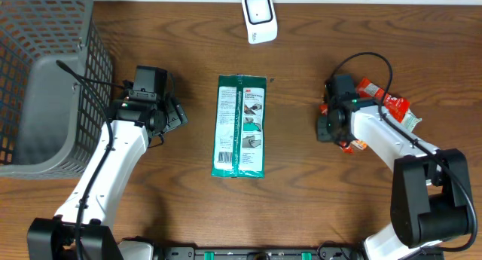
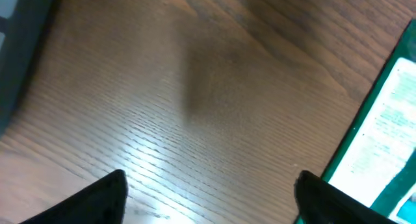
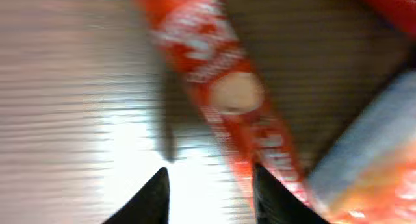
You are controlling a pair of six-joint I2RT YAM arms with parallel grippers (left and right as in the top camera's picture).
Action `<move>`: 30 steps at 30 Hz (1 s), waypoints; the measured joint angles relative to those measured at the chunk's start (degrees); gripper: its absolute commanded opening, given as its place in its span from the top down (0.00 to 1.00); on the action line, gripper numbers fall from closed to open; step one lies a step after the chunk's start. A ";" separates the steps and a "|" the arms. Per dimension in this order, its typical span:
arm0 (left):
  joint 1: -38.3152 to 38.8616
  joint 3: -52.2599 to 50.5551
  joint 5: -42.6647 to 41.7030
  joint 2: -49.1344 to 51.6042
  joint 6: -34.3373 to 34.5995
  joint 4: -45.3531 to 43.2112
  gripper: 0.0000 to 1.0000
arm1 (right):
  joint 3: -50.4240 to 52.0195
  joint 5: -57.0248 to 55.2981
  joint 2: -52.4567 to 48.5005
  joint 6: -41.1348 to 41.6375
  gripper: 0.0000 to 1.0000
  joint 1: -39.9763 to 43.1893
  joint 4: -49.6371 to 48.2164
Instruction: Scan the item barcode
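Your left gripper (image 2: 211, 193) has its fingers spread wide over bare table (image 2: 195, 87) with nothing between them. It sits just left of the green 3M packet (image 1: 241, 126), which lies flat in the middle of the table, and the white scanner (image 1: 259, 17) stands well beyond it at the far edge. Your right gripper (image 3: 209, 180) is also parted and clamps nothing, hanging over a red stick packet (image 3: 221, 87) that passes under one finger, near other red wrappers (image 1: 385, 102) on the right; the grey basket (image 1: 45, 79) sits far left.
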State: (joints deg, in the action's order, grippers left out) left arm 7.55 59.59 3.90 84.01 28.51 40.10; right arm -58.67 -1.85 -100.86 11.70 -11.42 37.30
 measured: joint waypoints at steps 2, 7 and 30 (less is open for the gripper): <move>0.00 0.00 -0.81 0.00 0.02 0.00 0.43 | -1.75 5.51 0.00 -0.13 0.55 0.00 0.11; 0.00 0.00 -2.01 0.00 -0.02 0.00 0.50 | -3.54 19.65 0.00 -0.11 0.44 -0.20 -3.56; 0.00 0.00 -2.27 0.00 -0.02 -0.02 0.15 | -7.67 8.79 4.76 -9.97 0.57 7.50 15.89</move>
State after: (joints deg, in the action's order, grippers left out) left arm 7.55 59.59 1.63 84.01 28.49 40.07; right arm -66.35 6.94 -96.09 1.74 -3.92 53.19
